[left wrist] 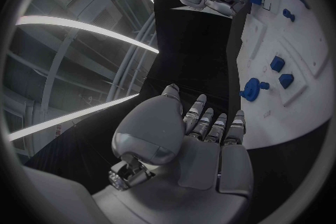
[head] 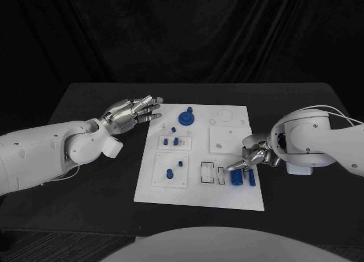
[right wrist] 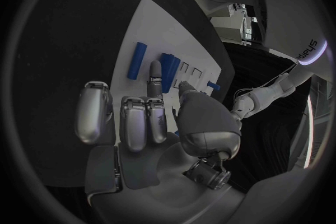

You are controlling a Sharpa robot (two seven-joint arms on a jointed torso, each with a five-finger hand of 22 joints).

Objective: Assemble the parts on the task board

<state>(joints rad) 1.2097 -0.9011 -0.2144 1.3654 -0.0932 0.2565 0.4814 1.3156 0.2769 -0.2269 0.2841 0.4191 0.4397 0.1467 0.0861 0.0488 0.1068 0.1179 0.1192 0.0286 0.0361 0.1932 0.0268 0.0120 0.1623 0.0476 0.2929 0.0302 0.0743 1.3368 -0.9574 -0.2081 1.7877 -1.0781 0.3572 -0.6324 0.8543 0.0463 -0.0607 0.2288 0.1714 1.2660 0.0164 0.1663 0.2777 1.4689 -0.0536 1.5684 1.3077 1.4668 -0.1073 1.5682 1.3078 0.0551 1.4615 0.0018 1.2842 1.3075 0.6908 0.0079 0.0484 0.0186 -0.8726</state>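
The white task board [head: 199, 188] lies mid-table. On it stand a blue round knobbed part [head: 186, 117], small blue pegs [head: 172, 141] and a blue piece [head: 169, 174]. My left hand [head: 135, 113] hovers open at the board's far left corner, fingers stretched out and holding nothing; from its wrist I see the hand [left wrist: 203, 140] beside the board [left wrist: 308, 101] and the knobbed part [left wrist: 251, 89]. My right hand [head: 256, 157] is raised over the board's near right side. Its thumb and a finger [right wrist: 155, 70] point down toward a blue block [right wrist: 171, 64], with the other fingers curled. A blue cylinder [right wrist: 136, 60] lies beside it.
Black table [head: 87, 180] runs wide on both sides of the board. Empty rectangular slots [head: 207, 172] sit just left of the blue block [head: 236, 177]. A round recess [head: 226, 114] is at the board's far right.
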